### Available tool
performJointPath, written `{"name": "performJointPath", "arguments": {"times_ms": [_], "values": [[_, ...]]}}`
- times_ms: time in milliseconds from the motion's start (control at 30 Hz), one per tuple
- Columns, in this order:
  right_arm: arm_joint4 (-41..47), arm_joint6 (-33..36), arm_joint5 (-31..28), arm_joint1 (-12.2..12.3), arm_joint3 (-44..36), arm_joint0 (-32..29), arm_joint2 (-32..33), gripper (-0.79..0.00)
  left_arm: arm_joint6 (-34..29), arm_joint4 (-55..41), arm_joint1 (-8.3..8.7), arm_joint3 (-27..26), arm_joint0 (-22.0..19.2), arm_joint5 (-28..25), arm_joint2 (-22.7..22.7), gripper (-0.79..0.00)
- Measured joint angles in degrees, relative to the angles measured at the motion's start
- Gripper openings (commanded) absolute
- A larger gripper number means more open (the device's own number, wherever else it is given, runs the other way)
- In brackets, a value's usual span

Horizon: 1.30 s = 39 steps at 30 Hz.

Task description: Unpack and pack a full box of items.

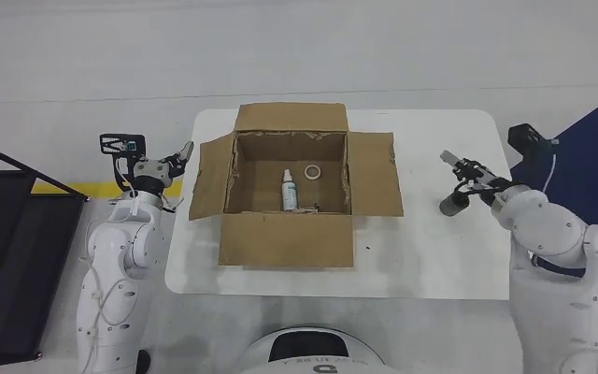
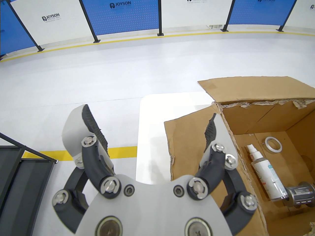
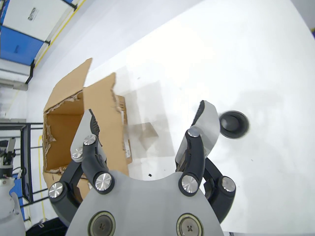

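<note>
Cardboard first: the open box (image 1: pixel 287 241) sits mid-table (image 1: pixel 430 262) with its near flap folded down toward the robot and all four flaps spread out. Inside, close to the near wall, there's a small metal cylinder (image 2: pixel 299 194) lying on its side, touching the base end of a white spray bottle (image 1: pixel 290 190). The bottle lies flat, its nozzle pointing toward the far wall. Just past it a tape roll (image 1: pixel 313 172) lies flat on the box floor, a little to the right of the nozzle.

Out to the left, the left end effector (image 2: pixel 149 111) hangs off the table's left edge, just beside the box's left flap, its fingers (image 2: pixel 94 128) spread wide and holding nothing. Over on the right side of the table, the right end effector (image 3: pixel 145 106) hovers above the bare surface, well apart from the box, its fingers also spread and empty. A dark round container (image 3: pixel 233 124) stands on the table just beside one of those fingers. Whether they touch, I cannot tell. Farthest out, the box's rear flap lies folded back.
</note>
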Motion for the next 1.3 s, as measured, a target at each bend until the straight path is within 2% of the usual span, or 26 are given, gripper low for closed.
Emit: {"name": "performJointPath", "arguments": {"times_ms": [100,200,300,433,667,1167,1200,1300], "values": [[-2.3,5.4,1.8,0.5,1.6,-2.0,2.7,-0.283,0.0,0.0,0.00,0.0,0.0,0.0,0.0,0.000],[-5.6,10.0,2.9,1.1,3.2,-2.4,3.8,-0.394,0.0,0.0,0.00,0.0,0.0,0.0,0.0,0.000],[-10.3,13.1,4.3,1.5,5.6,-1.8,3.0,-0.446,0.0,0.0,0.00,0.0,0.0,0.0,0.0,0.000],[-13.8,15.9,5.2,1.9,9.4,1.2,0.5,-0.459,0.0,0.0,0.00,0.0,0.0,0.0,0.0,0.000],[-16.2,15.9,5.5,2.3,15.6,6.2,-1.9,-0.440,0.0,0.0,0.00,0.0,0.0,0.0,0.0,0.000],[-21.4,18.0,5.8,2.5,27.6,14.4,-9.3,-0.477,0.0,0.0,0.00,0.0,0.0,0.0,0.0,0.000],[-21.6,18.1,5.9,2.4,27.8,14.6,-9.5,-0.505,0.0,0.0,0.00,0.0,0.0,0.0,0.0,0.000],[-21.8,18.4,6.5,2.4,27.5,14.7,-10.1,-0.693,0.0,0.0,0.00,0.0,0.0,0.0,0.0,0.000]]}}
